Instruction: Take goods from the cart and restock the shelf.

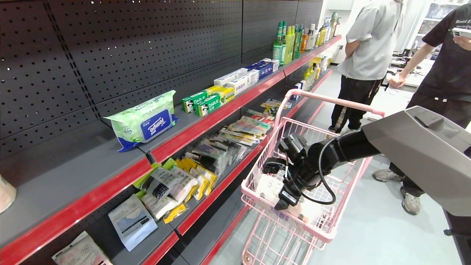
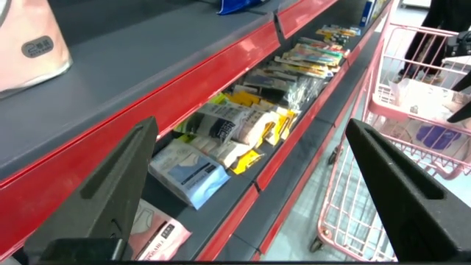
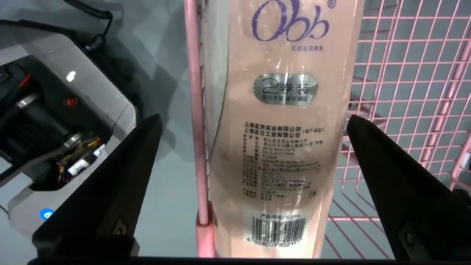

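1. Right gripper (image 3: 252,121): the jaws stand wide apart and hold nothing. The pale pink pack (image 3: 283,147) lies between the two fingers (image 3: 103,191), apart from both. It sits in the near corner of the pink cart (image 1: 328,100), hard against an upright bar of the basket wall.
2. Centre the pack between the fingers before you close. The bar runs just beside the pack, so one finger could catch it. Keep that finger on the pack's side of the bar.
3. Close gently, because the film wrap probably gives under pressure. Lift straight up past the rim before you swing toward the shelf (image 1: 73,165).
4. A similar pink pack (image 1: 5,193) stands on the grey upper board, and the bare board beside it looks like the right slot.
5. Left gripper (image 2: 252,124): fully spread and empty, hanging near the lower tier.
6. Markings on the pack: large purple lettering, a grey oval badge, a block of small dark print and a barcode at one end.
7. The wipes pack (image 1: 143,119) on the shelf carries a blue label panel.
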Available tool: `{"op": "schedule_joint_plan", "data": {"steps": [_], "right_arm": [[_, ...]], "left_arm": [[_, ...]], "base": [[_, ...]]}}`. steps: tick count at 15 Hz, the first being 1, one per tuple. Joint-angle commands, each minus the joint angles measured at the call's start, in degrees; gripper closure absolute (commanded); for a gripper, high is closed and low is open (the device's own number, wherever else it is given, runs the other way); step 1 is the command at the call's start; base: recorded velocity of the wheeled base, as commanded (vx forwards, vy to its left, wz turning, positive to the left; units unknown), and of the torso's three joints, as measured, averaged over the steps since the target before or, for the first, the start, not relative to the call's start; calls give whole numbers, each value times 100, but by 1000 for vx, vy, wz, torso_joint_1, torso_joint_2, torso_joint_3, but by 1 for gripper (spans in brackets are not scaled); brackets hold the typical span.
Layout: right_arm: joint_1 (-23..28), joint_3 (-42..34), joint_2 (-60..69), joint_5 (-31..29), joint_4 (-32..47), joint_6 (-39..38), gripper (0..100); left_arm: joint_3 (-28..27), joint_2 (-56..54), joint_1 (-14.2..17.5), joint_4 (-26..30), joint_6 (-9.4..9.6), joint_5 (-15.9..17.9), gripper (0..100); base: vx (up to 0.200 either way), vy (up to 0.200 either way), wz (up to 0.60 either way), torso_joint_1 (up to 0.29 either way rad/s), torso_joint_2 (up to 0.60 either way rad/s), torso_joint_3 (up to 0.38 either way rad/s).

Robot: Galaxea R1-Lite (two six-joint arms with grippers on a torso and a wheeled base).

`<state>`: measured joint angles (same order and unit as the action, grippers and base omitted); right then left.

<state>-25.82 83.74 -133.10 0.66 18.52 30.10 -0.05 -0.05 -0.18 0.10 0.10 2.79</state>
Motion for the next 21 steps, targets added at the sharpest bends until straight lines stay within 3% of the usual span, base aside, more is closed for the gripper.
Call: {"op": "schedule_joint_plan", "data": {"steps": [1,21], "right_arm": [[24,11,-6,4,-15,5,0],[174,530,-454,189,3,66,0]], "left_arm": [[-4,5,1,-1,-1,2,0],[5,5,1,-1,-1,2,0]], "base": [[0,0,0,0,0,0],[0,0,0,0,0,0]]}}
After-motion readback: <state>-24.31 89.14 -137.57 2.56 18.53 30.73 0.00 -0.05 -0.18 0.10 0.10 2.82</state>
